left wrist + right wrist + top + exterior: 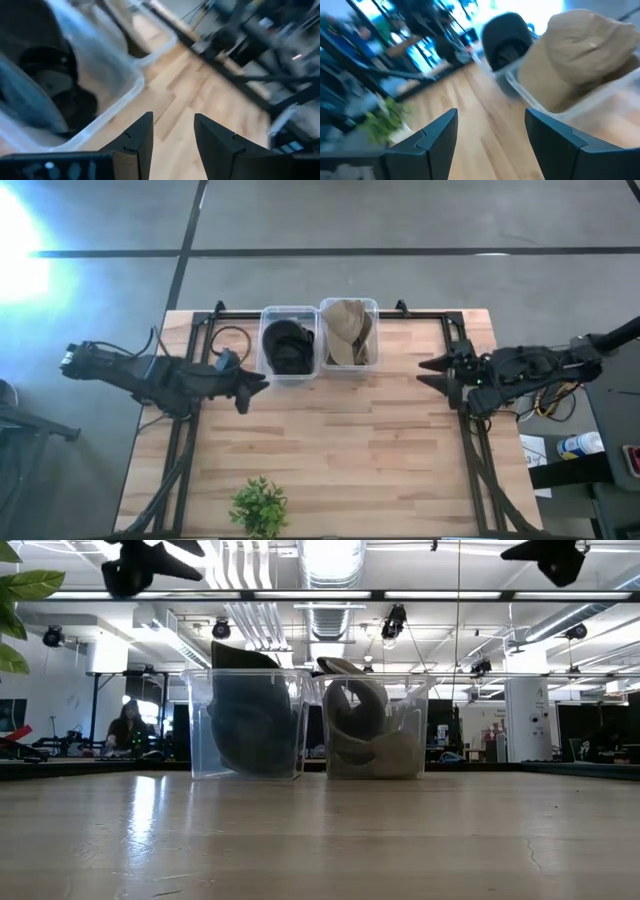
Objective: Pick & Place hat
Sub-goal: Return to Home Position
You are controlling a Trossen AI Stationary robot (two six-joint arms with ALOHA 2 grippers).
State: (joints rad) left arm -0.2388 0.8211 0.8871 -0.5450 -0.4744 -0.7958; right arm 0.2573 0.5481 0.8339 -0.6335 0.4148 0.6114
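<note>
Black cap is sitting inside the left transparent bin, and a brown cap is filling the right transparent bin just beside it. The two bins are standing close side by side at the middle of the wooden table's far edge, as the low camera sees it. From table height, both caps are leaning upright against the clear walls, their tops rising above the rims.

The left gripper is hovering above the table just left of the black cap's bin, pointing toward the table's middle. Its two fingers are standing moderately apart, with bare wood showing between them, and are gripping nothing. The right gripper is hovering over the table's right side, well apart from the brown cap's bin, pointing left. Its fingers are about half open and are likewise holding nothing.

A small green plant is sitting at the near edge, left of centre.
</note>
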